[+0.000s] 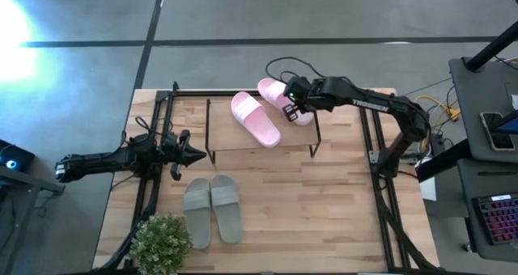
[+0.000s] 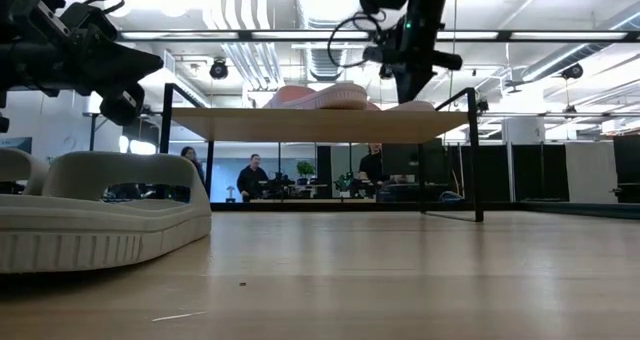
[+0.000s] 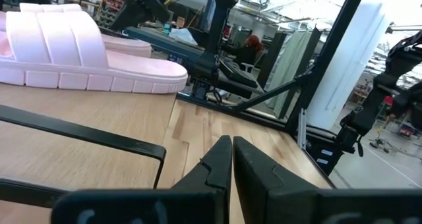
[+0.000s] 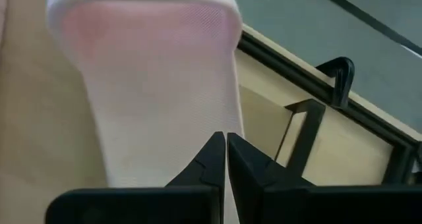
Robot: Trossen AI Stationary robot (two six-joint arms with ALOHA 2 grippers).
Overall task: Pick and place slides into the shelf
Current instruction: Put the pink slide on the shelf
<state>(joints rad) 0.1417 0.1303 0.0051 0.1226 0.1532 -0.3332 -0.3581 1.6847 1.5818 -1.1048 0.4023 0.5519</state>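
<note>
The shelf [image 1: 235, 139] stands at the middle of the table's back edge, its wooden board [image 2: 300, 125] on thin black legs. One pale pink slide [image 1: 255, 119] lies flat on the board, seen also in the left wrist view [image 3: 72, 53]. The second pink slide [image 1: 278, 92] lies at the board's far right corner, under my right gripper [image 1: 293, 107], which is shut and points down at it [image 4: 226, 140]. The grey-green pair [image 1: 212, 210] rests side by side on the table near the front [image 2: 100, 215]. My left gripper [image 1: 201, 154] is shut and waits left of the shelf. My right gripper has its shut fingertips [image 4: 214, 151] just over the second pink slide's footbed [image 4: 158, 99], coming from above and slanting from the table's right. The slide lies on the shelf board. I cannot tell whether the fingertips touch it.
A potted plant [image 1: 160, 244] stands at the table's near left corner. Black tube frames [image 1: 380, 178] run along both sides of the table. There is bare board on the shelf's near side and bare table on the right. People [image 2: 250, 175] are far off in the room behind.
</note>
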